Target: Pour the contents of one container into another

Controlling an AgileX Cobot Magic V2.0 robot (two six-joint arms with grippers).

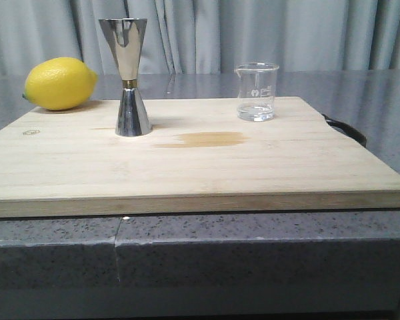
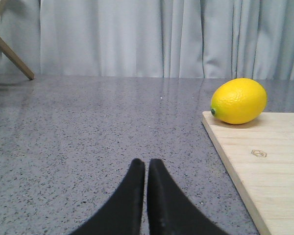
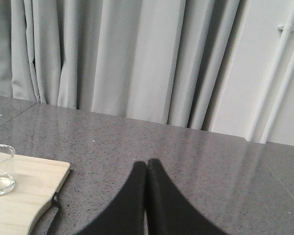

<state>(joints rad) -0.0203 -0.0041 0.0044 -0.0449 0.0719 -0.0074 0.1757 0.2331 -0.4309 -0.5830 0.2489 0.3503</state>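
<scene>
Both the left gripper (image 2: pixel 147 164) and the right gripper (image 3: pixel 147 164) have their fingers pressed together over the bare grey desk (image 2: pixel 88 147), holding nothing. On the wooden board (image 1: pixel 187 173), the steel jigger (image 1: pixel 128 77) stands upright at centre-left of the front view. The clear glass beaker (image 1: pixel 256 91), a little liquid in it, stands farther back at right of centre, well apart from both grippers.

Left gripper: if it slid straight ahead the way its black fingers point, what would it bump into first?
Probably nothing nearby. The left gripper, shut, points over bare grey countertop toward the curtain. The lemon and cutting board sit off to one side, seemingly clear of that line, though depth is uncertain.
</scene>
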